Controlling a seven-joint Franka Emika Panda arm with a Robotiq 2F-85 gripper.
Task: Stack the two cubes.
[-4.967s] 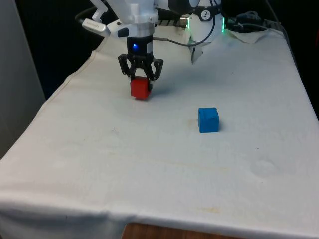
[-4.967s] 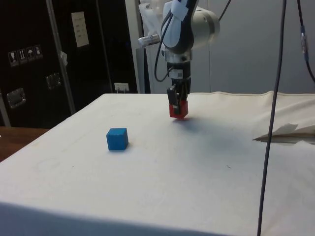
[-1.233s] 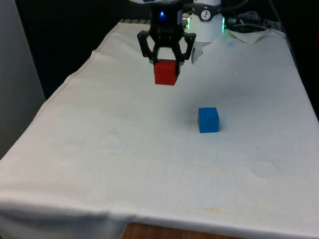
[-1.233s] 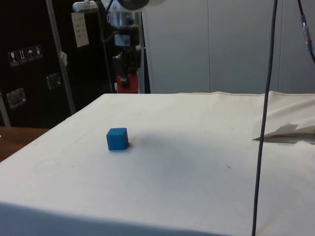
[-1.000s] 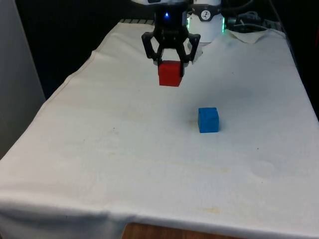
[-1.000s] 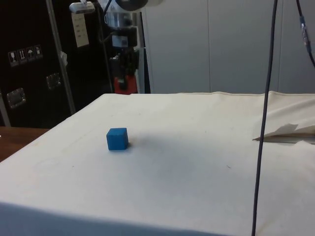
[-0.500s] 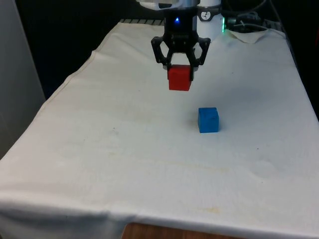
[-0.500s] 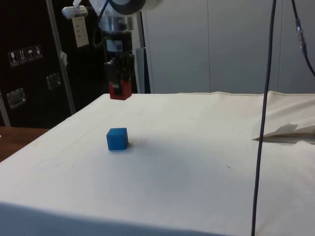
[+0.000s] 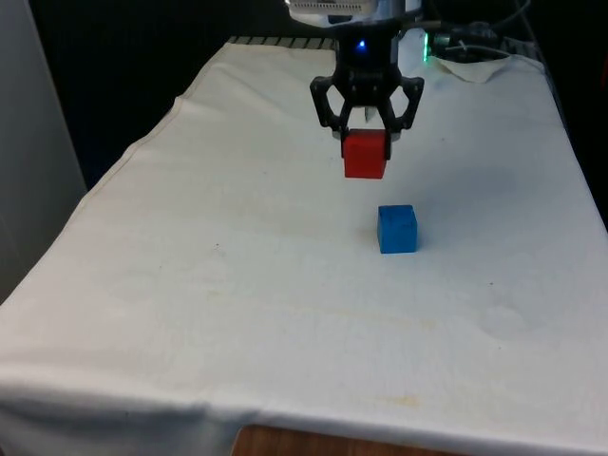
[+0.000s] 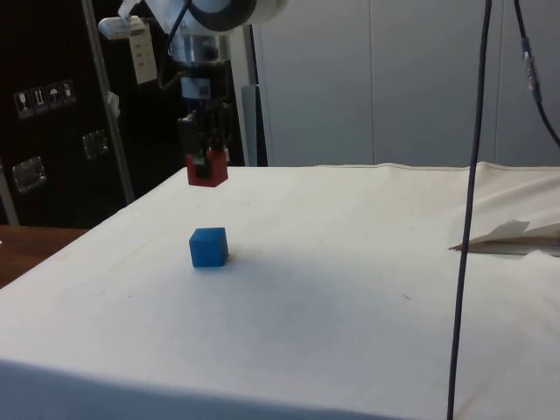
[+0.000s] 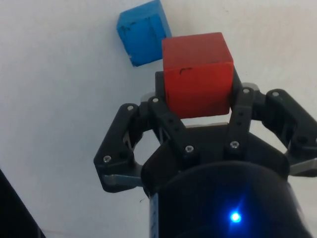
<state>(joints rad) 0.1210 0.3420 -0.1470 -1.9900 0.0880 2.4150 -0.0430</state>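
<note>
My gripper [image 9: 365,142] is shut on the red cube [image 9: 365,156] and holds it in the air above the white cloth. The blue cube [image 9: 397,229] rests on the cloth, a little nearer the camera and slightly to the front view's right of the red one. From the side, the red cube [image 10: 207,169] hangs well above the blue cube [image 10: 209,247] in my gripper [image 10: 206,159]. In the wrist view the red cube [image 11: 197,74] sits between the fingers [image 11: 161,106], with the blue cube [image 11: 142,31] on the cloth just beyond it.
The white cloth [image 9: 237,285] covers the whole table. Crumpled cloth and cables [image 9: 475,47] lie at the far end on the front view's right. A thin dark cable [image 10: 472,175] hangs down in the side view.
The gripper has carried the red cube to the front view's right and nearer the camera, closing on the blue cube. It has also risen. The blue cube has not moved.
</note>
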